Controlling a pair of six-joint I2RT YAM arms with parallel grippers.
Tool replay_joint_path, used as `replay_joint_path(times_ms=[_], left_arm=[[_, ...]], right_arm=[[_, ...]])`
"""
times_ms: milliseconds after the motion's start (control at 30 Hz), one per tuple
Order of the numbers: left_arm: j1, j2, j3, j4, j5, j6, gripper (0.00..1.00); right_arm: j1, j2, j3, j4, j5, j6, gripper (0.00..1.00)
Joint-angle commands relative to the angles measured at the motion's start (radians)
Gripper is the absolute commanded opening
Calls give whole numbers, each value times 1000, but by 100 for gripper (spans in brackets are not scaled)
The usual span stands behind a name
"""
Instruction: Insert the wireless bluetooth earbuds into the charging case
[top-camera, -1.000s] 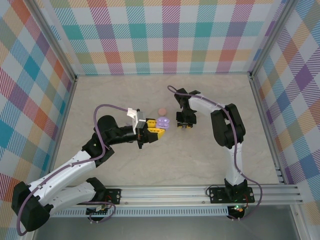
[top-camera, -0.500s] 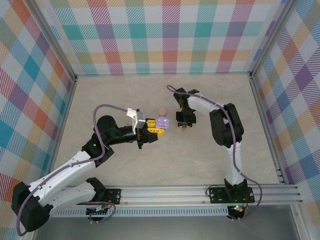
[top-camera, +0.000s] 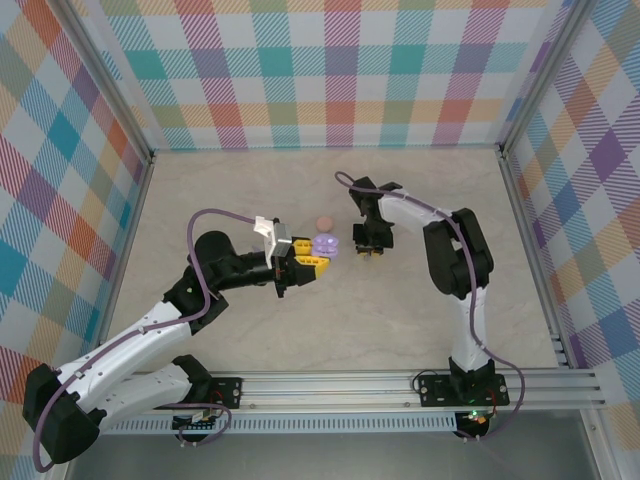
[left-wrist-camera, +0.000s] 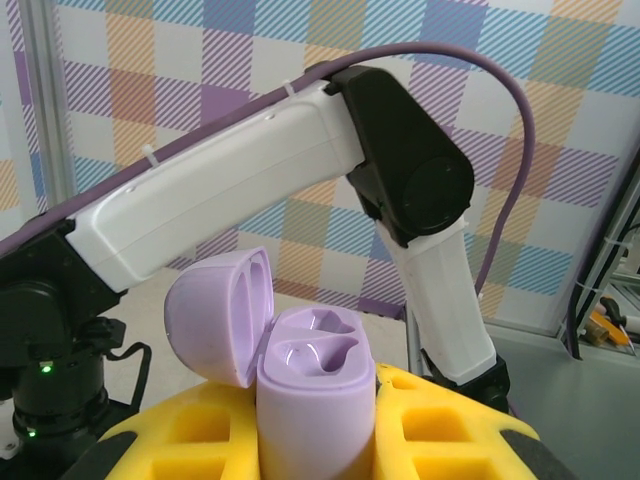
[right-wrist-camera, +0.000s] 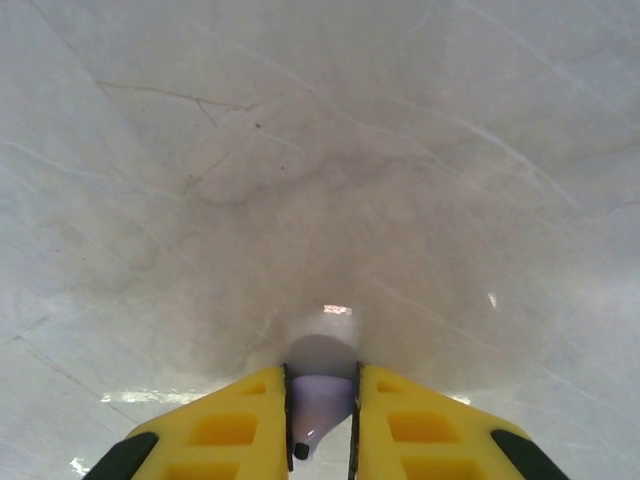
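Our right gripper (top-camera: 372, 243), clamped on a purple earbud (right-wrist-camera: 320, 388), stays apart from the open charging case (left-wrist-camera: 312, 375), which our left gripper (top-camera: 311, 264) stays clamped around. Both sockets look empty, so insertion probably still needs alignment.

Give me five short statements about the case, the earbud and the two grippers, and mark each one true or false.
1. The lid of the purple charging case is open. True.
2. The purple charging case lies free on the table. False: the left gripper is shut on it.
3. Both sockets in the case hold earbuds. False: both look empty.
4. The right gripper is shut on a pale purple earbud. True.
5. The pink round case sits between the right gripper's fingers. False: it lies on the table, just beyond the purple charging case.
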Motion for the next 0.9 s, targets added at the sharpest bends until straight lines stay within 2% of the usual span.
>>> replay_joint_path(times_ms=[0,267,467,867], left_arm=[[-19,-17,-13,-32,-35,17,0],[-19,-7,-38,-97,-242,-3,0],[-19,22,-62,-127,-416,-68,0],[-19,85,-99,-94,-445,-100,0]], right_arm=[[3,-64,-85,175,-17,-32,17],[-2,-272,-272,353,-106,-39,15],[-2,-421,-381,431,-168,-54,16],[-2,-756,-548,532,-364,-91,17]])
